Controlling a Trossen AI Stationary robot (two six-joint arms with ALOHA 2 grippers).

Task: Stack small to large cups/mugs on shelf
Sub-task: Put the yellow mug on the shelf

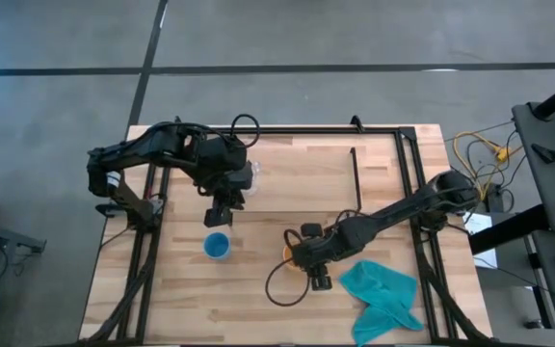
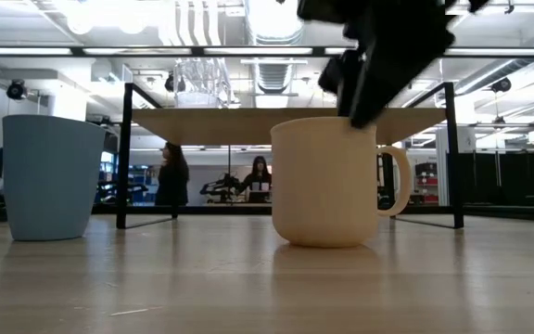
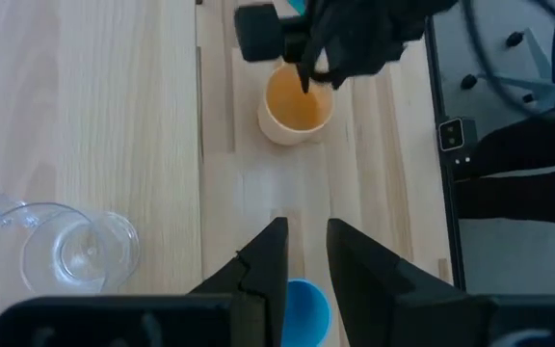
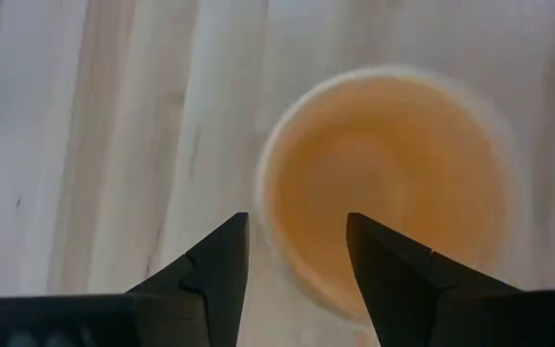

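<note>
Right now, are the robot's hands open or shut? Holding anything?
Left gripper: open, empty, above the blue cup.
Right gripper: open, empty, fingers astride the mug rim.

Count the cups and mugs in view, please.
3: a clear glass cup on the light-wood shelf; a small blue cup on the table; an orange-lined cream mug below the right gripper.

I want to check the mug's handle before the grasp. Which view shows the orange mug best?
The low view: the orange mug stands in full profile, upright, handle showing. The high view mostly hides it under the right gripper. Both wrist views show mainly its rim and inside.
</note>
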